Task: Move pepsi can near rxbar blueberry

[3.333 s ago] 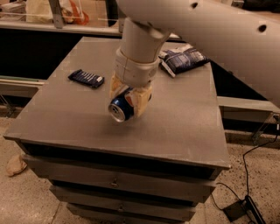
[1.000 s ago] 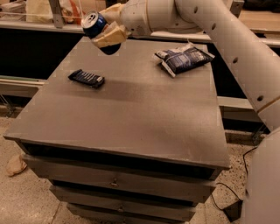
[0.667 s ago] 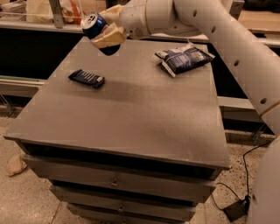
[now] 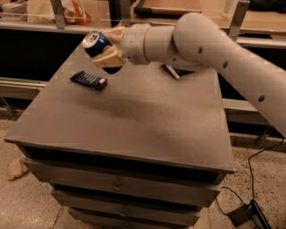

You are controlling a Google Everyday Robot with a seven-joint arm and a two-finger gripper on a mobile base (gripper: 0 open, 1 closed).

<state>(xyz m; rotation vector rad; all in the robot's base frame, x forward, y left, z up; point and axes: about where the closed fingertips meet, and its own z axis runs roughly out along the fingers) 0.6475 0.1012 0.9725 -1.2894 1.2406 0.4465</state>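
The pepsi can point(image 4: 95, 43), dark blue with a silver end facing the camera, is held tilted on its side in the air above the far left part of the grey table point(image 4: 134, 116). My gripper point(image 4: 107, 47) is shut on the pepsi can, its tan fingers point(image 4: 108, 57) above and below it. The rxbar blueberry point(image 4: 88, 80), a flat dark navy bar with white lettering, lies on the table just below and slightly left of the can. The can is clear of the table and not touching the bar.
My white arm point(image 4: 214, 53) reaches in from the right and hides most of a blue snack bag, only its white edge point(image 4: 171, 71) showing. A shelf point(image 4: 53, 13) with bags stands behind the table. A cable and plug point(image 4: 246, 210) lie on the floor at right.
The can was first held low over the table's middle, then raised to the far left. In the last second it has come down a little, closer to the rxbar.
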